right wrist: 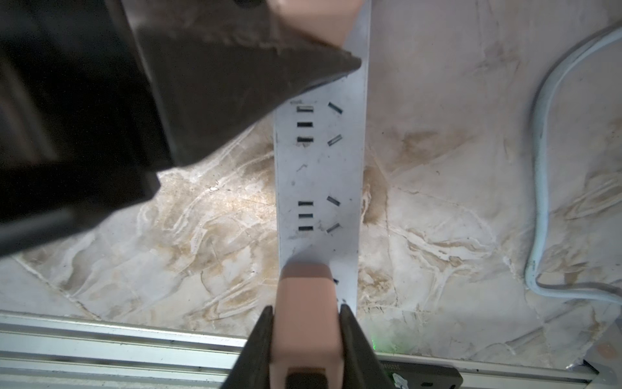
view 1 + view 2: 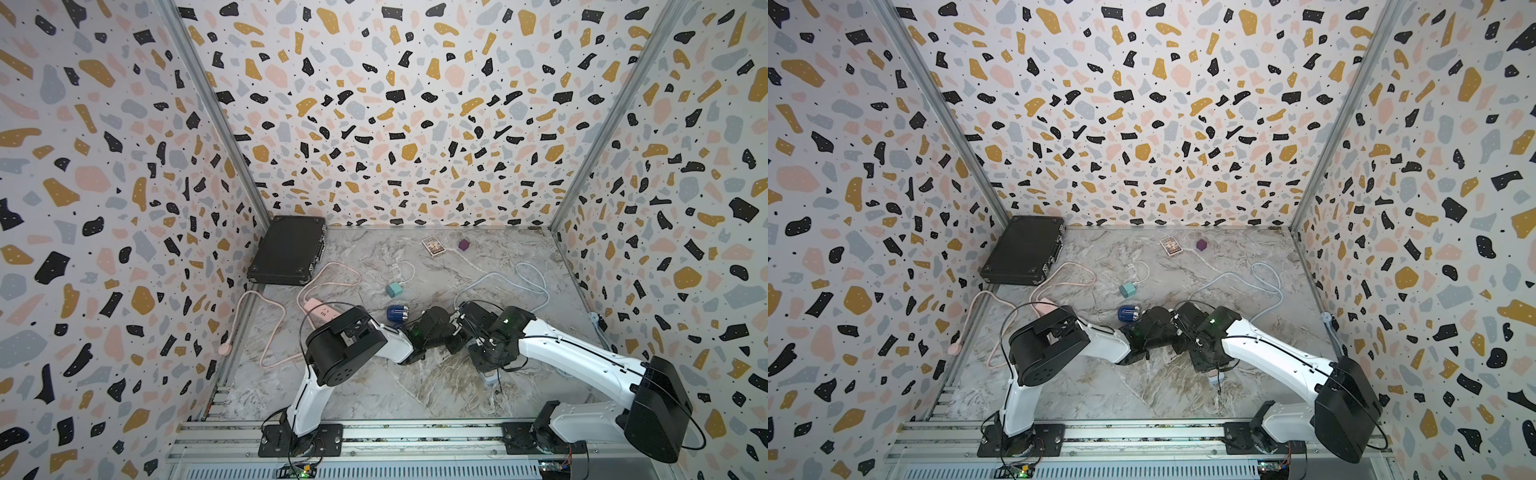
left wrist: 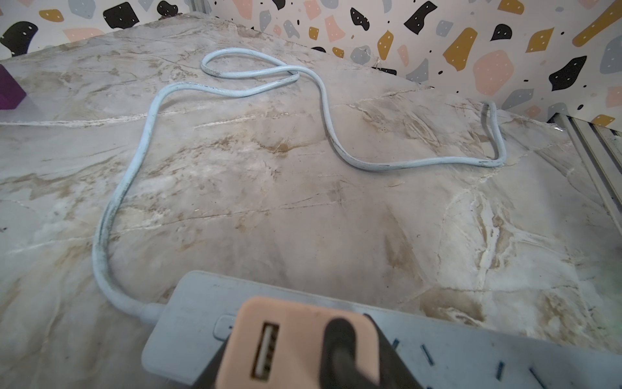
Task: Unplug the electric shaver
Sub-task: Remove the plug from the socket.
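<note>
– Blue shaver [image 2: 397,313] lies on the marble table [image 3: 269,219], off the grey power strip [image 1: 319,168] but near its cord end. Left gripper [image 3: 299,370] is at that cord end, fingers closed against both sides of a pink USB adapter [image 3: 289,323] over the strip.
– Other end?
– Right gripper [image 1: 306,313] is at the strip's opposite end, clamped on a pink block [image 1: 304,286] there. Reads as a brace. The two socket groups between the grippers are bare.
– So the step is the pull-out?
– My read, yes: grip set, pull not yet made. Next move wants a straight pull off the strip's face, no twist, with the right arm pinning the strip so it doesn't lift along.
– What can't you confirm?
– Plenty. Adapter prongs are hidden, so I can't tell if it's seated. Its USB port [image 3: 266,350] looks empty. The black shape [image 3: 336,347] beside the port could be a finger or a plug. No lead is traceable from shaver to strip. In both top views the wrists cover nearly all of the strip. The pale blue cord [image 3: 134,188] loops away from the strip, and I can't make out where it ends.
</note>
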`<control>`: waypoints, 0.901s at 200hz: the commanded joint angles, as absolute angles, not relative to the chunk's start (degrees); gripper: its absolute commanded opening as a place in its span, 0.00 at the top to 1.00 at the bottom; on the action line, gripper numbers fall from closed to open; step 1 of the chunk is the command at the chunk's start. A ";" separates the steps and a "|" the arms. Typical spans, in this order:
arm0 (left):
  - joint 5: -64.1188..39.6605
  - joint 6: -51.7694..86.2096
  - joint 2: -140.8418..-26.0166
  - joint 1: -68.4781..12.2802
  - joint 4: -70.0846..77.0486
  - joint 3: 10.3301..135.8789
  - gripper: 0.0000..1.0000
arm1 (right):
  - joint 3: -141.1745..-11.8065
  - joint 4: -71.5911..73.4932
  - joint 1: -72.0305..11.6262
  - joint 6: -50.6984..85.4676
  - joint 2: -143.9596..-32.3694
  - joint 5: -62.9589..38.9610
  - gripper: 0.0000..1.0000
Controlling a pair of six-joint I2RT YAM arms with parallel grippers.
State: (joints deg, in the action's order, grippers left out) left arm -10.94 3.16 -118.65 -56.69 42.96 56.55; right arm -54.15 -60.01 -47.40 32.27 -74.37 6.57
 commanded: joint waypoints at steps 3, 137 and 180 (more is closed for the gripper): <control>-10.55 -5.58 -123.24 -61.08 31.78 55.72 0.52 | -59.69 -57.30 -47.71 29.21 -72.35 7.90 1.00; -8.14 -7.34 -124.54 -62.77 28.69 57.48 0.53 | -48.05 -52.46 -47.70 34.47 -66.37 6.39 1.00; -7.21 -7.84 -124.99 -63.50 27.88 58.00 0.53 | -49.43 -52.70 -47.71 33.84 -66.62 7.76 1.00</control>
